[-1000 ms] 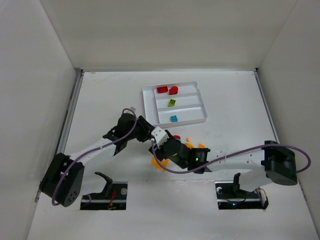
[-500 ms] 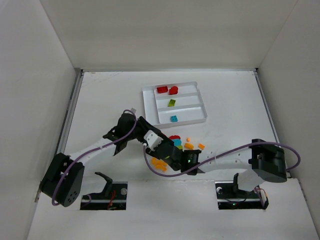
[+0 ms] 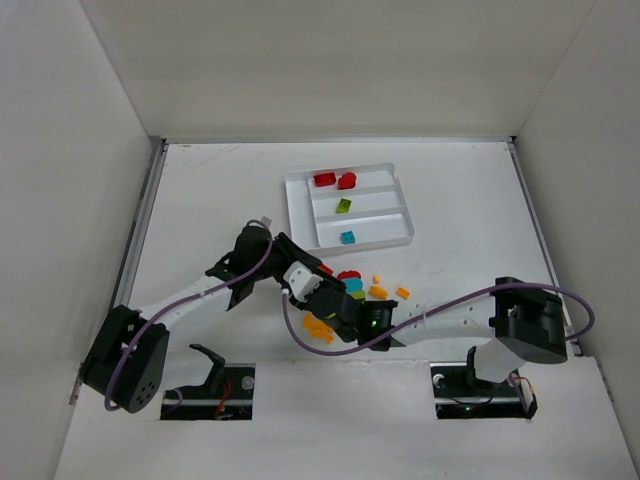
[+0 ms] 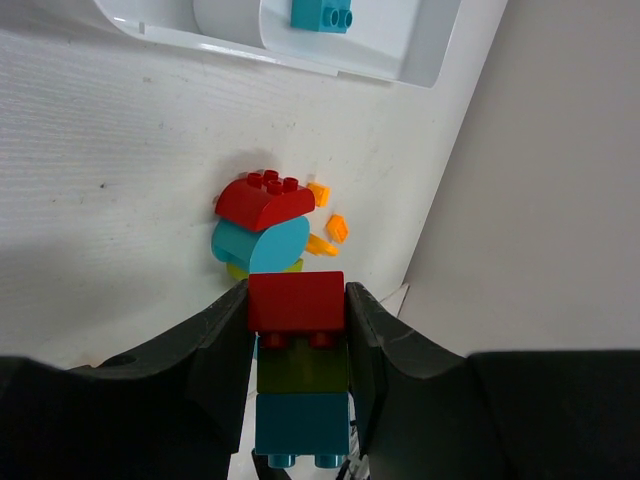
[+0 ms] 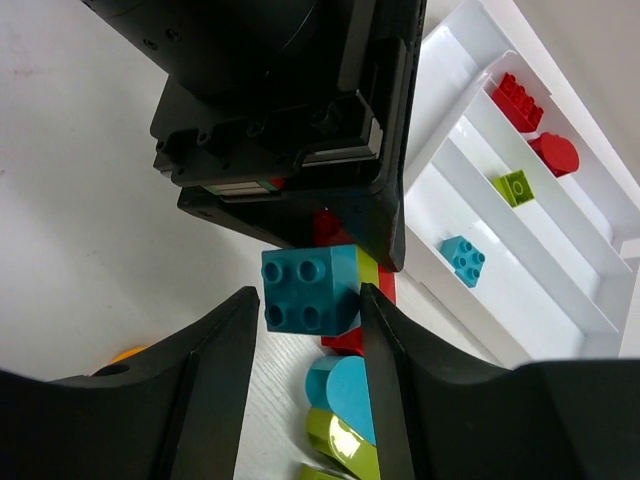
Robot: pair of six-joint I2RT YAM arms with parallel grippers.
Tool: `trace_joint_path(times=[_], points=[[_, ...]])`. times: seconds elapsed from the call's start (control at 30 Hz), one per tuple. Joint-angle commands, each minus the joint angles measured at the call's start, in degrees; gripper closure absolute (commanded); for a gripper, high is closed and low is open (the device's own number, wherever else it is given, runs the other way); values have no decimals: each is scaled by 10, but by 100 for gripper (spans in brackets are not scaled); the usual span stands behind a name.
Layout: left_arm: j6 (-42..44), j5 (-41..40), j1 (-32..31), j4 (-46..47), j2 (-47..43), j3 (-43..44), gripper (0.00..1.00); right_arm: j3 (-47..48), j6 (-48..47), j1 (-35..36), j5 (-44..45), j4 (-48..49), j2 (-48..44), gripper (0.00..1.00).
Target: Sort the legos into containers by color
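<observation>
Overhead, I can't make out the brick stack (image 4: 298,372) under my left gripper (image 3: 308,272) and right gripper (image 3: 318,290). The left wrist camera crops the tray (image 4: 380,45) at the top edge, and a lime brick (image 4: 238,270) sits mostly hidden under a rounded teal brick (image 4: 258,245).

The top view looks steeply down from above the near edge, taking in the whole table (image 3: 200,190). Both wrist views sit close, on opposite sides — sharing the brick stack (image 4: 296,300) and the tray (image 4: 400,65).

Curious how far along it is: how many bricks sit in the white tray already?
4. Two red bricks share the far slot, one lime green brick lies in the middle slot, one teal brick in the near slot of the tray. None look hidden.
</observation>
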Motion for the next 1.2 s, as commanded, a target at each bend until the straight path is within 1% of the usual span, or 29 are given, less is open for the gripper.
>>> trace_joint_path(times=[0.0, 0.1, 0.2, 0.27, 0.43, 0.57, 0.83, 1.03, 1.07, 1.13, 1.17], points=[[-21, 16, 0, 20, 0, 19, 91, 26, -13, 5, 7, 32, 14, 50], [-23, 16, 0, 23, 0, 16, 91, 31, -16, 5, 7, 30, 19, 55], [-24, 16, 1, 23, -3, 14, 91, 32, -19, 5, 8, 32, 18, 64], [-24, 17, 1, 23, -4, 13, 91, 32, -18, 5, 8, 32, 15, 68], [-32, 21, -1, 35, -3, 9, 91, 33, -23, 5, 8, 36, 12, 73], [-33, 18, 2, 39, 0, 6, 91, 24, -19, 7, 6, 58, -22, 75], [-30, 10, 19, 41, 0, 3, 91, 6, 45, 7, -49, 45, -117, 76], [-32, 9, 21, 53, 1, 0, 91, -18, 110, -19, -100, 28, -167, 75], [-33, 9, 21, 54, 1, -1, 91, -22, 112, -23, -103, 28, -170, 73], [-34, 9, 19, 55, 1, -1, 91, -27, 103, -24, -99, 27, -165, 64], [-36, 11, 19, 55, 1, 0, 91, -27, 88, -23, -93, 28, -156, 57]])
